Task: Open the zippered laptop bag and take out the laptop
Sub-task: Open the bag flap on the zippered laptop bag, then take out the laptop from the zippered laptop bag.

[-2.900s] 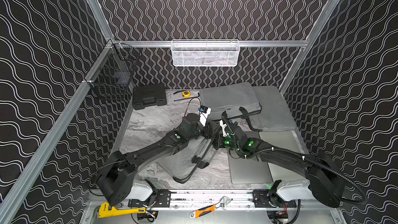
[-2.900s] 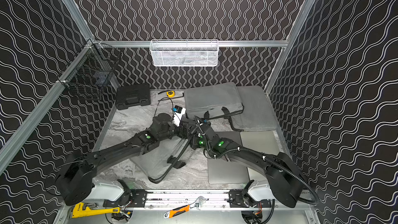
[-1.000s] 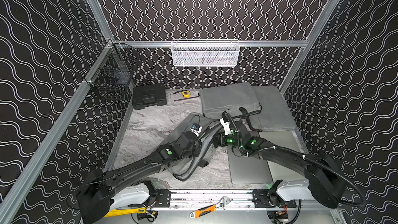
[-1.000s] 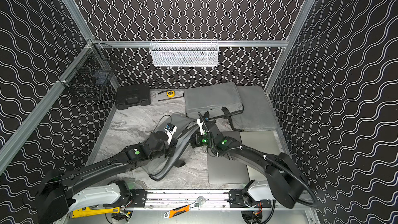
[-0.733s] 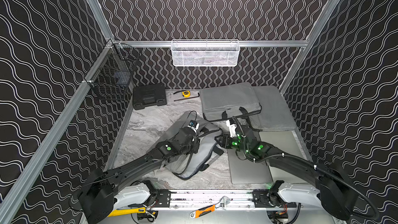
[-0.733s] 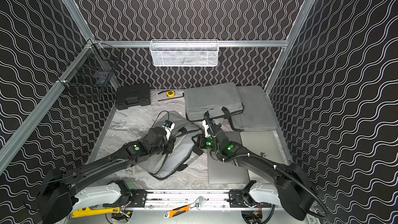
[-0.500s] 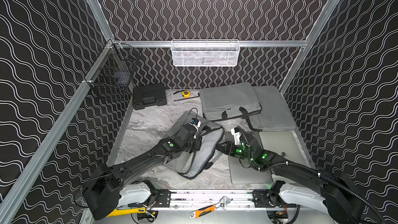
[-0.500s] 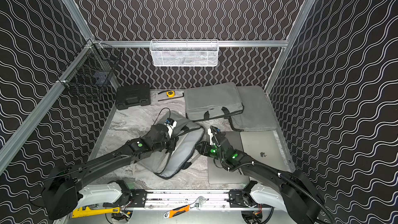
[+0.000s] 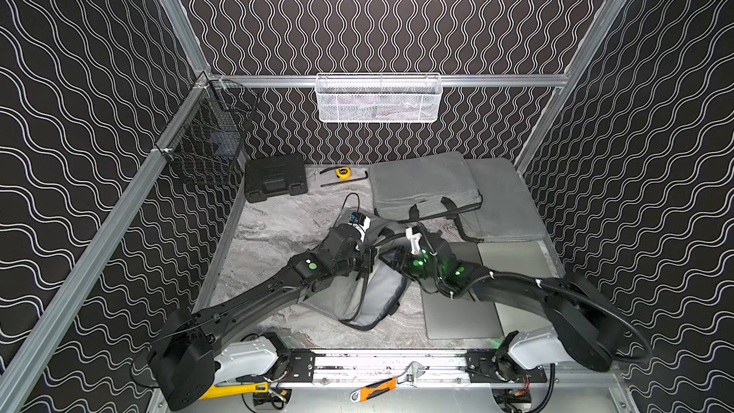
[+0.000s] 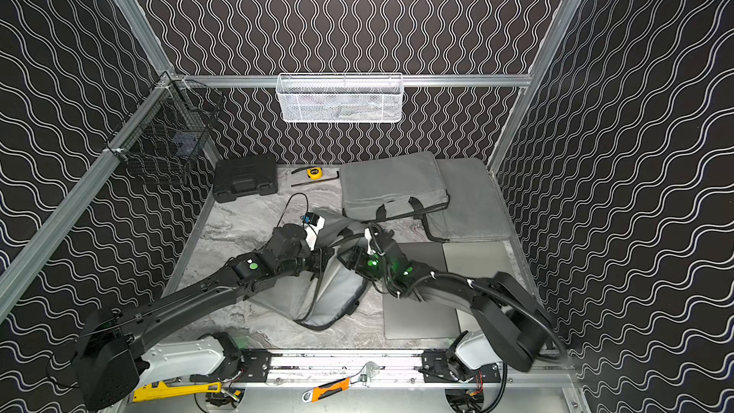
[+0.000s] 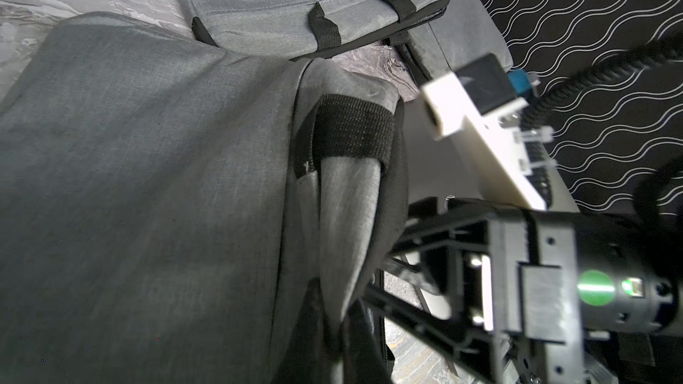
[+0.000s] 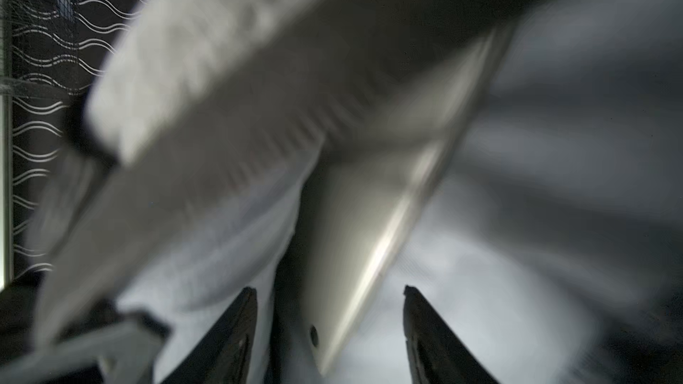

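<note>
The grey zippered laptop bag (image 9: 377,295) (image 10: 333,292) (image 11: 148,179) lies in the middle of the table, its mouth turned toward the right arm. My left gripper (image 9: 367,267) (image 10: 323,260) (image 11: 340,330) is shut on a fold of the bag's upper edge beside a black strap (image 11: 351,131). My right gripper (image 9: 388,262) (image 10: 344,258) (image 12: 329,289) stands open at the bag's mouth. In the blurred right wrist view a silver laptop (image 12: 354,238) pokes a corner out between the two fingers (image 12: 236,330) without being clamped. Both top views hide that laptop behind the grippers.
Two more laptops, one dark grey (image 9: 460,311) and one silver (image 9: 516,256), lie flat at the front right under my right arm. Two other grey bags (image 9: 421,188) (image 9: 504,200) lie at the back right. A black case (image 9: 274,178) and a yellow tape measure (image 9: 342,171) sit at the back.
The right jaws have spread apart and that gripper has shifted slightly left to the bag's mouth. The bag's mouth has opened toward the right. The left gripper has closed on the bag.
</note>
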`<state>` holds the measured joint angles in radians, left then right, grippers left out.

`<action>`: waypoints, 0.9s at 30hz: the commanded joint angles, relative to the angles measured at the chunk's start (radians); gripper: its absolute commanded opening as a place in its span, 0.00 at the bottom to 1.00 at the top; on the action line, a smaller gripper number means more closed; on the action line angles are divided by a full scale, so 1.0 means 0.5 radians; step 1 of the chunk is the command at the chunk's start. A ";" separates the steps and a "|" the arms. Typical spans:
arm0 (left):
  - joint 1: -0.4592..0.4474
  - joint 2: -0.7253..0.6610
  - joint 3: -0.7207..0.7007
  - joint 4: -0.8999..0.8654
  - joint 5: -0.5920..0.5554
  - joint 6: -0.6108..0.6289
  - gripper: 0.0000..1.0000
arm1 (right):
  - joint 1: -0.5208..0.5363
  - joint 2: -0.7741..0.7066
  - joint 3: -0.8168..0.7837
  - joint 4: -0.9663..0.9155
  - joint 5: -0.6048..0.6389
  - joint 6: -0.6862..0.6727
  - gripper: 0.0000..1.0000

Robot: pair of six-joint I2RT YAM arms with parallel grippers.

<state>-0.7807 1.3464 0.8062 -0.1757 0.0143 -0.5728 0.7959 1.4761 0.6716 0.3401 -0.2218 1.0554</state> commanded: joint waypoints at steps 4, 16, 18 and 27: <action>0.017 0.001 0.079 0.247 0.050 -0.073 0.00 | 0.069 0.151 0.056 0.022 0.123 0.276 0.69; 0.076 0.066 0.185 0.394 0.198 -0.131 0.00 | 0.109 0.526 0.237 0.130 -0.053 0.296 0.72; 0.081 0.063 0.194 0.403 0.218 -0.140 0.00 | 0.105 0.608 0.340 0.109 -0.124 0.244 0.71; 0.101 0.000 0.176 0.315 0.208 -0.148 0.00 | 0.097 0.734 0.310 0.682 -0.142 0.390 0.51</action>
<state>-0.7330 1.3617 0.8936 -0.1379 0.0910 -0.6289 0.8440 1.8336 0.8333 0.5030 -0.2817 1.2137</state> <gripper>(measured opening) 0.084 0.546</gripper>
